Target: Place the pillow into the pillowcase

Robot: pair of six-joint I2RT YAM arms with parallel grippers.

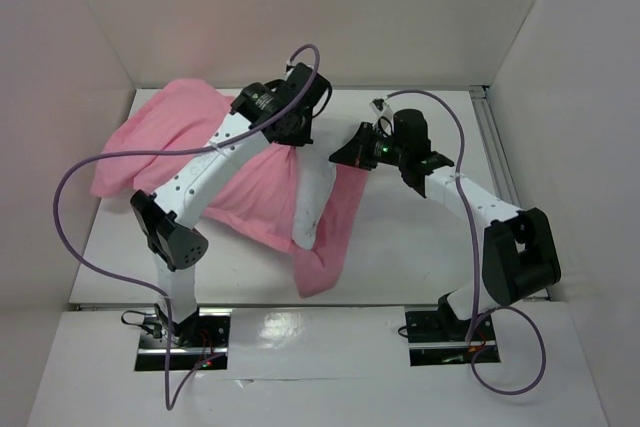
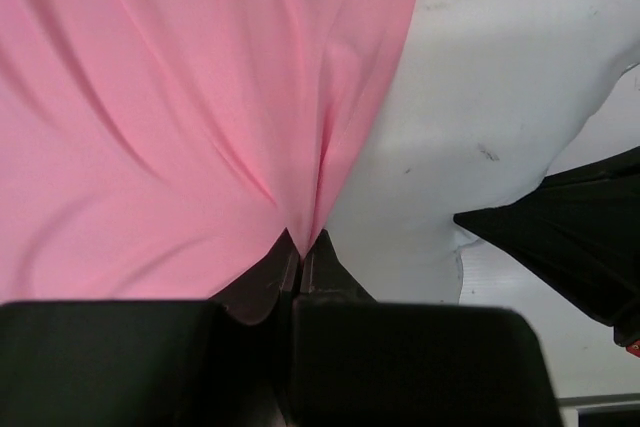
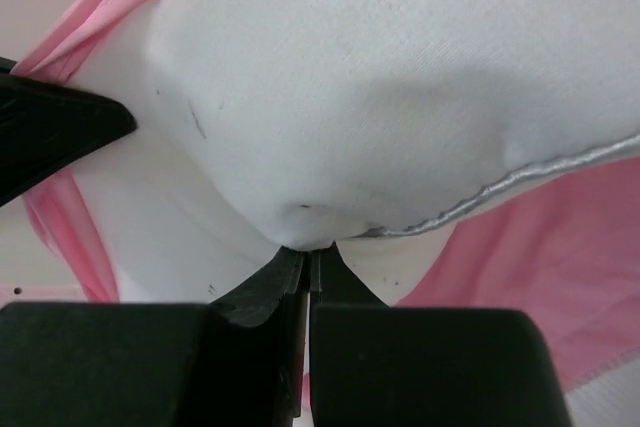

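Pink satin, the pillowcase, lies spread from the far-left corner of the table toward its middle, with one fold trailing toward the near edge. The pillow sits mostly inside it. Only a white end shows, about mid-table.

Left gripper: jaws closed, pinching a gather of the pink cloth right at the mouth hem, beside the bare pillow. Right gripper: jaws closed on the white fabric of the exposed end, just by its piped seam. The two grippers stand near each other (the left wrist view shows the right one's black body at its right margin).

Step in hand, as judged: final stuffing, the case not yet over the last end. The next move calls for pulling the hem over that end while pushing the pillow toward the far-left corner.

Room: walls close the far and left sides, so the case has little run there. Open surface lies toward the right and near edges.
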